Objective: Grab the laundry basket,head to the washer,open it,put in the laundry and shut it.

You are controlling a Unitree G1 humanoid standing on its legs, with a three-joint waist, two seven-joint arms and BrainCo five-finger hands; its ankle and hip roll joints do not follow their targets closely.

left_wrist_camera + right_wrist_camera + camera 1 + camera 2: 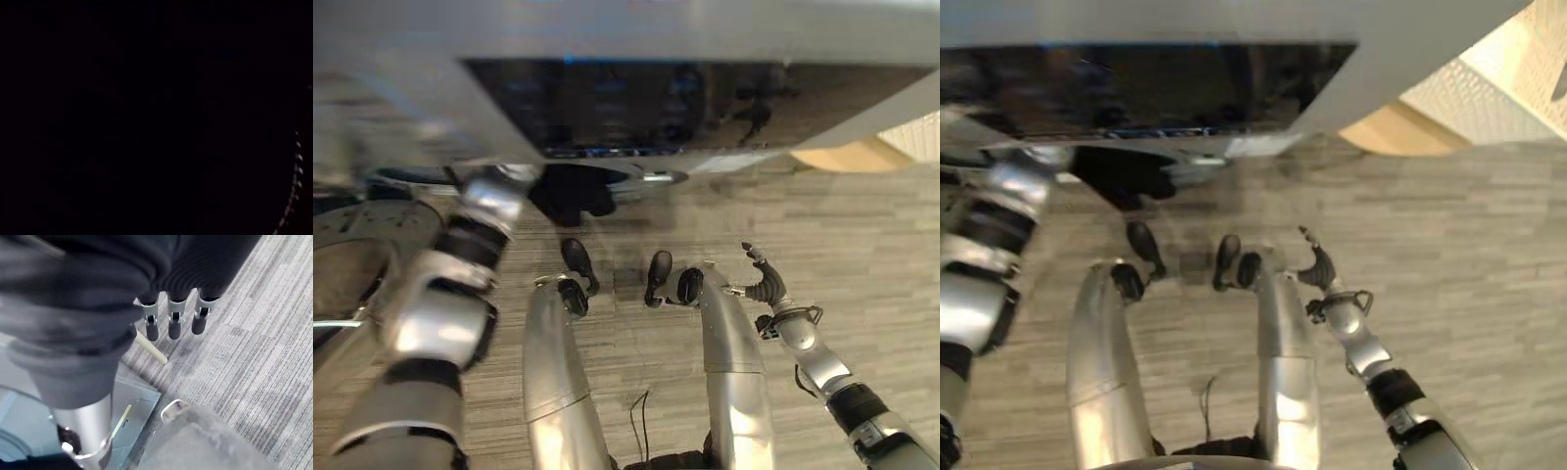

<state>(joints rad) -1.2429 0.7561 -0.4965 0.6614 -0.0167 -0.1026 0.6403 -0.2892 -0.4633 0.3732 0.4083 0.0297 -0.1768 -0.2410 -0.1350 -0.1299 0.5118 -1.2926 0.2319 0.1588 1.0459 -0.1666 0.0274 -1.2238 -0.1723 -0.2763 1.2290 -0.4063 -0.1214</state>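
The washer [724,34] runs along the far edge of the head views, one pale body with a dark glossy front [656,103], cut off at the top and both sides. The laundry cannot be made out. A dark lump sits just under the washer's lower edge at the end of the left arm, and whether it is the left hand [570,193], dark cloth or both cannot be told (any dark cloth there would blend into a dark hand). Whether that hand grips anything cannot be told, and its wrist view is almost wholly black, with one faint dotted curve [296,171] at one side.

At the robot's left, beside the left arm, is one round grey form [352,257], blurred and cut by the frame; whether it is the basket or a door cannot be told.

The right hand [766,279] hangs low at the robot's right, well apart from the washer, over grey striped carpet [862,245]. Its fingers [175,323] hang straight and loose, holding nothing.

On the carpet past those fingers lies one pale stick [152,350], near the washer's flat grey lower front.

Beside the washer's right end stand one tan wooden piece [1400,132] and one white lattice surface [1474,83], both cut off.
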